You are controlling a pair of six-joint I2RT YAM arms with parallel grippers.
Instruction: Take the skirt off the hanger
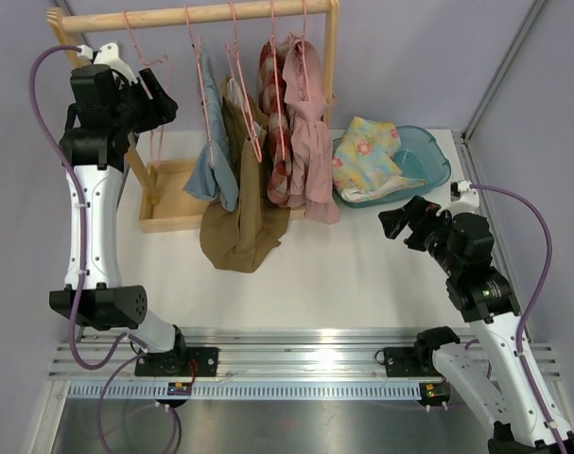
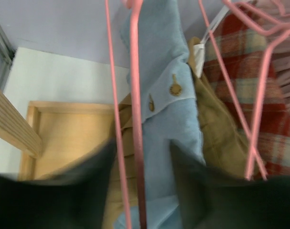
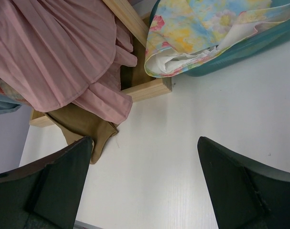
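Several skirts hang on pink hangers from a wooden rail (image 1: 201, 14): a light blue one (image 1: 217, 161), a tan one (image 1: 241, 222), a red plaid one (image 1: 275, 142) and a pink one (image 1: 310, 142). My left gripper (image 1: 162, 104) is raised beside the rack's left end. In the left wrist view its jaws (image 2: 141, 160) stand open around two pink hanger wires (image 2: 135, 95), with the light blue skirt (image 2: 168, 71) just behind them. My right gripper (image 1: 392, 224) is open and empty above the table, right of the skirts; in its wrist view (image 3: 145, 157) the pink skirt (image 3: 59, 52) is ahead.
The rack stands on a wooden tray base (image 1: 173, 200). A teal basin (image 1: 433, 156) holding a floral cloth (image 1: 367, 156) sits at the back right. The tan skirt's hem (image 3: 82, 126) lies on the white table (image 1: 343, 274).
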